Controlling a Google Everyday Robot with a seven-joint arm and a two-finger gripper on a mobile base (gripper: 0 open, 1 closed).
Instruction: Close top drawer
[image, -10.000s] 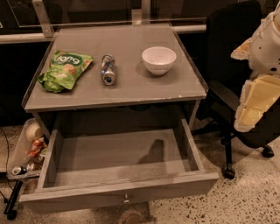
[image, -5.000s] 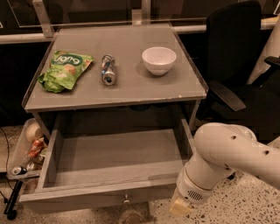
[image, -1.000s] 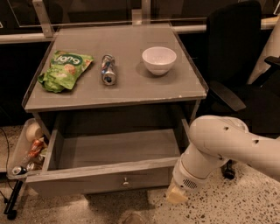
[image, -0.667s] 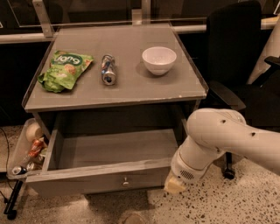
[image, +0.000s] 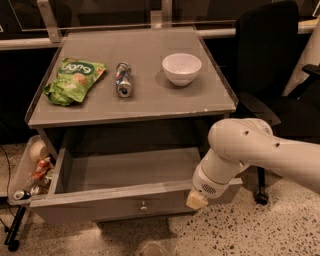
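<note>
I had the gripper (image: 197, 200) at the right end of the top drawer (image: 90, 207) front; the panel ran left to right, the recess straight behind it, and the gripper's spread I could not tell.

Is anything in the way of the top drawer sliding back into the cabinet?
Nothing visible does. The top drawer stands open with no object showing inside it, and the gripper sits at the right end of its front panel.
</note>
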